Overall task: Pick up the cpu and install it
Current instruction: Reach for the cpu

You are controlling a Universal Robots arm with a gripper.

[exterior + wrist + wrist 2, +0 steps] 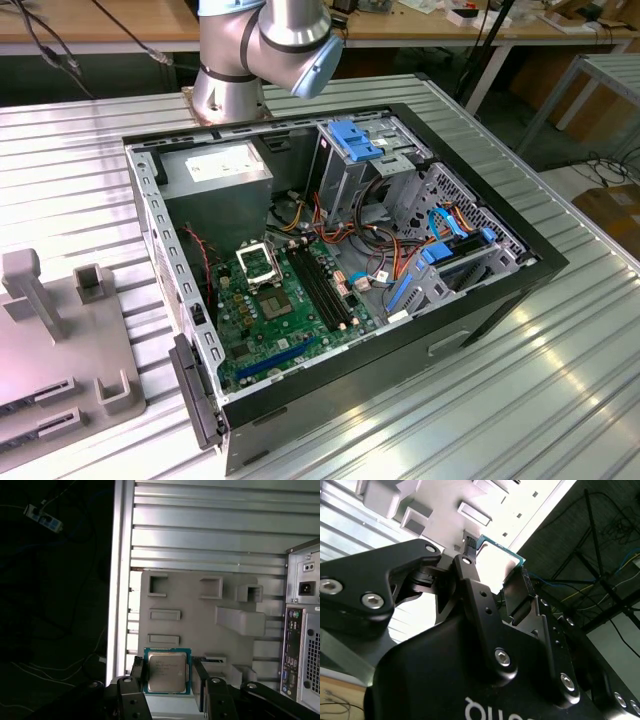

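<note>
Pinching the cpu (167, 674) by two opposite edges, the gripper (167, 666) holds it aloft above the grey fixture (200, 620), seemingly clear of its slots. So thin a hold could let the chip twist or slip, and a skewed landing might bend pins. The socket (258, 262) sits on the motherboard (250, 340) inside the case (470, 335).
</note>
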